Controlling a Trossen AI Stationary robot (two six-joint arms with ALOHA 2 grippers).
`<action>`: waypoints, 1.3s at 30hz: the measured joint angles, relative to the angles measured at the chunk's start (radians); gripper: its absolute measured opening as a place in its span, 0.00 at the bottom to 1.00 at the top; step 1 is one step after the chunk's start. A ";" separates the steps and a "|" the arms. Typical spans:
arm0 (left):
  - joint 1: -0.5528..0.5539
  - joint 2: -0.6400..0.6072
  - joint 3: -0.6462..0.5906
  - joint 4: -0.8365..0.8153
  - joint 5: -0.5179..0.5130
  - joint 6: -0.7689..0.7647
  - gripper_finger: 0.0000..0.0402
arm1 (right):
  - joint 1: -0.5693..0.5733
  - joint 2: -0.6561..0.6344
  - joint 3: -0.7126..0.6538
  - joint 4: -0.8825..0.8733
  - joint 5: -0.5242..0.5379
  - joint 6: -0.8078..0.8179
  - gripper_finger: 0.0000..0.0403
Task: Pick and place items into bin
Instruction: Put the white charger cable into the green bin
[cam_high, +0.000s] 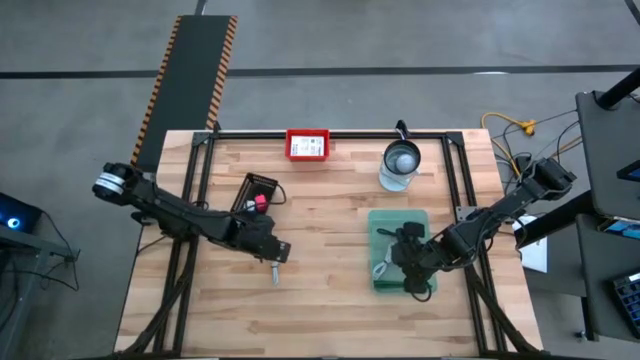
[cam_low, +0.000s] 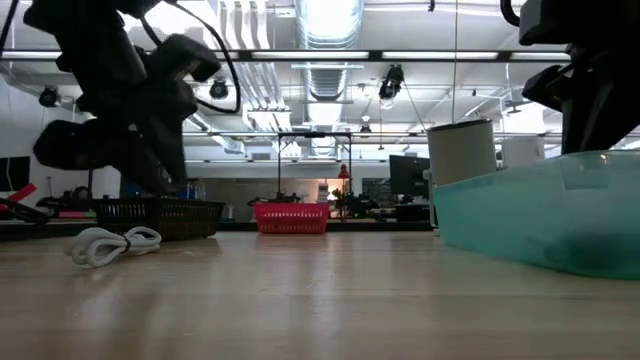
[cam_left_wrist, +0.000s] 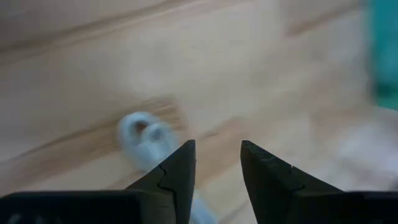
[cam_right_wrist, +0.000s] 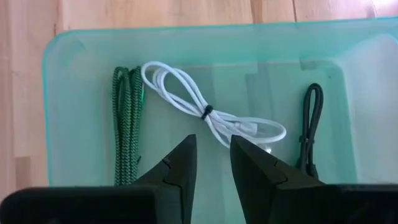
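A white coiled cable (cam_high: 275, 271) lies on the wooden table left of centre; it also shows in the low view (cam_low: 110, 243) and, blurred, in the left wrist view (cam_left_wrist: 146, 140). My left gripper (cam_high: 274, 254) (cam_left_wrist: 217, 165) hangs open just above it, and the cable runs under one finger. The green translucent bin (cam_high: 398, 213) (cam_right_wrist: 186, 34) stands right of centre. In it lie a white cable (cam_right_wrist: 205, 112), a green braided cable (cam_right_wrist: 127, 118) and a thin black cable (cam_right_wrist: 311, 121). My right gripper (cam_high: 407, 262) (cam_right_wrist: 213, 162) is over the bin, open and empty.
A red basket (cam_high: 308, 145) stands at the table's far edge. A pale grey canister with a dark rim (cam_high: 401, 165) stands just beyond the bin. A black mesh basket (cam_high: 258, 193) with a pink object in it stands beyond my left gripper. Bare wood lies between the arms.
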 joint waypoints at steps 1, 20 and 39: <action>0.000 0.011 0.019 -0.053 0.001 -0.030 0.27 | 0.000 0.000 -0.004 -0.002 0.000 0.000 0.22; -0.002 0.250 0.115 -0.155 0.134 -0.042 0.22 | 0.000 0.000 -0.050 0.001 -0.016 0.011 0.22; -0.003 0.217 0.116 -0.096 0.051 0.243 0.05 | 0.000 0.000 -0.050 0.008 -0.014 0.007 0.17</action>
